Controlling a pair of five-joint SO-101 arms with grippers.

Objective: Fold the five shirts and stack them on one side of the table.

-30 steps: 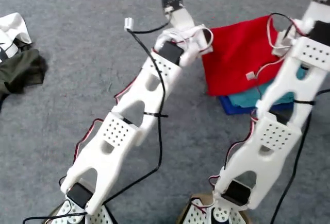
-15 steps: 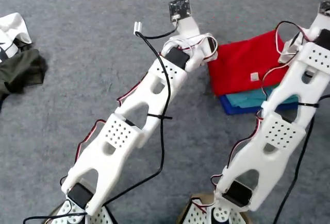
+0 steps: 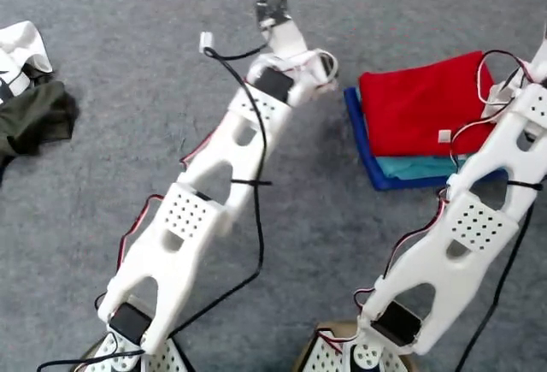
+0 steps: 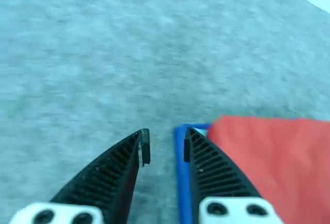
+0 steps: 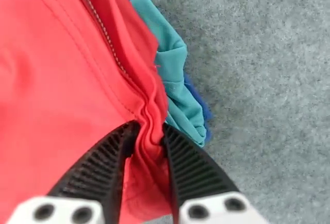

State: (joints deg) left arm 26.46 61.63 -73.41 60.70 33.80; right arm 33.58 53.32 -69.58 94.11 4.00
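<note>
A folded red shirt (image 3: 419, 107) lies on top of a teal shirt (image 3: 419, 167) and a blue shirt (image 3: 363, 145) at the table's right side. My right gripper (image 5: 149, 130) is shut on a fold at the red shirt's (image 5: 62, 69) edge, with the teal shirt (image 5: 178, 90) bunched just beneath. My left gripper (image 4: 165, 144) hangs open over the grey cloth just beside the stack's left edge, where the blue shirt's (image 4: 180, 177) border and the red shirt (image 4: 273, 162) show. In the high view the left gripper (image 3: 320, 66) sits a little apart from the stack.
A crumpled white shirt (image 3: 21, 47) and a dark green shirt (image 3: 34, 115) lie unfolded at the far left edge. Grey cloth (image 3: 128, 64) covers the table between them and the stack. Both white arms stretch up from the near edge.
The red shirt has been drawn to the right and now lies squarer on the stack. My right arm shifted right with it. My left gripper hardly moved sideways; the red shirt was drawn away from it.
</note>
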